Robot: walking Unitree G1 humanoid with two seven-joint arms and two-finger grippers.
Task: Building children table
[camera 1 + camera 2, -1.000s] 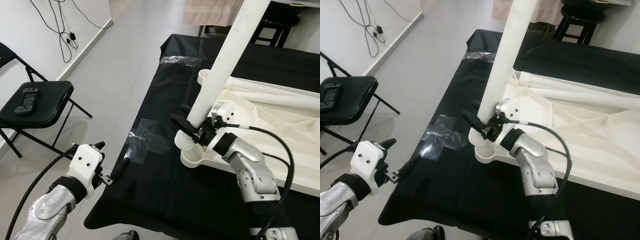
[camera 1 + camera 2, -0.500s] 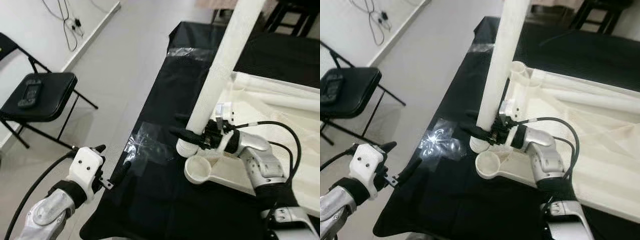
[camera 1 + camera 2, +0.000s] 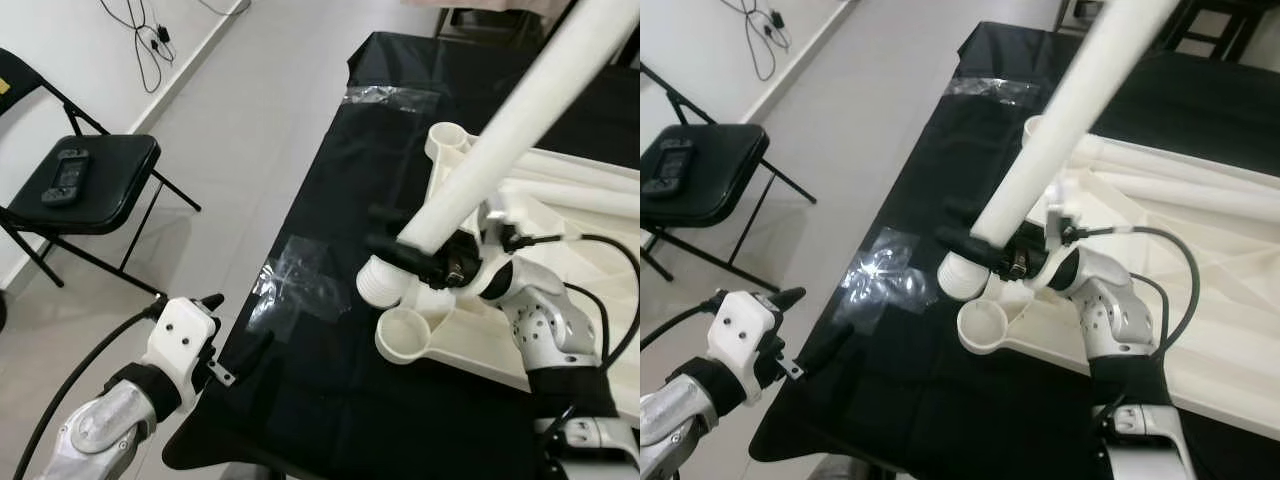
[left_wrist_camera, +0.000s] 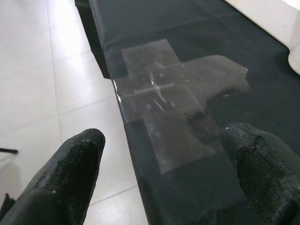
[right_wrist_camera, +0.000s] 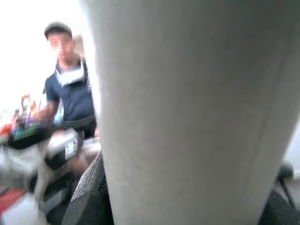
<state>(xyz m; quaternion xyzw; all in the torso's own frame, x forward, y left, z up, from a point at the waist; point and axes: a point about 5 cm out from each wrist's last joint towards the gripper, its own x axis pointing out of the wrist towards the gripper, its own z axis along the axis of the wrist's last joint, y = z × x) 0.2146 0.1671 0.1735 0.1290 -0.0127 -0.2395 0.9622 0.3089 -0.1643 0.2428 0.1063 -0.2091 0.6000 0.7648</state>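
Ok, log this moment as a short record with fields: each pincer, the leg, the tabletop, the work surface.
right pincer: shut on white table leg, near its ribbed lower end
leg: tilted, lower end just beside the corner socket, not seated
tabletop: white, lying underside up on black cloth
left pincer: open, at the cloth's near edge over clear tape
off to the side: folding chair

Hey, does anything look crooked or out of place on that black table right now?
Yes. The white table leg in the right gripper leans steeply instead of standing upright, its ribbed end beside the corner socket, not in it. Clear tape patches the black cloth.
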